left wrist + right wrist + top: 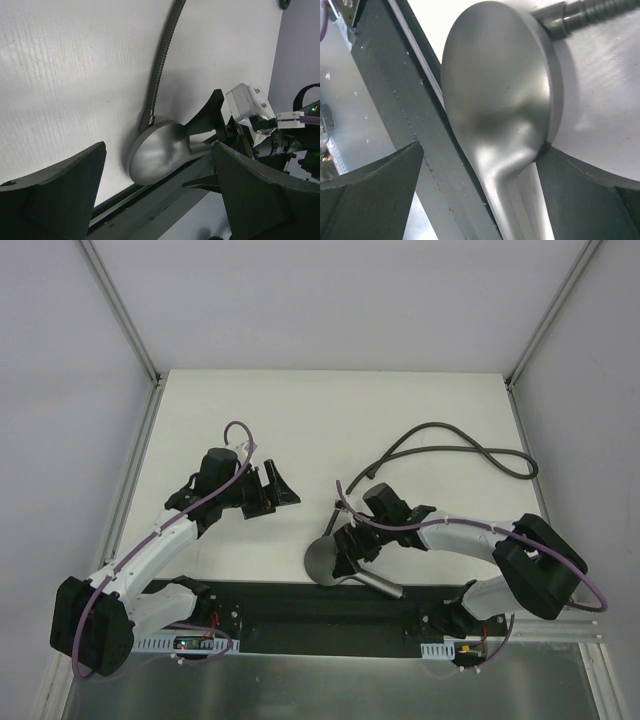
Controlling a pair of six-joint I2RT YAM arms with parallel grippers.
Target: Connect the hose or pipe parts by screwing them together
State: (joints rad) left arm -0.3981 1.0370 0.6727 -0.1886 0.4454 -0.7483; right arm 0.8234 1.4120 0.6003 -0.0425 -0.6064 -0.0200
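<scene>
Right gripper (481, 147): jaws spread wide, clamped on nothing. Straddles the neck of the shower head (500, 85), one finger (585, 195) just at the neck, opposite finger (370, 195) apart from it. Shower head: dull grey metal, smooth domed back showing, round disc tapering into a handle. Lies at the near edge of the white table (300, 420), handle over the black strip (300, 608). Hose (450, 430): thin, dark grey, ribbed; end fitting against the disc's rim, length looping off toward the far right. Left gripper (275, 490): off to the left, well apart, jaws wide, empty.
</scene>
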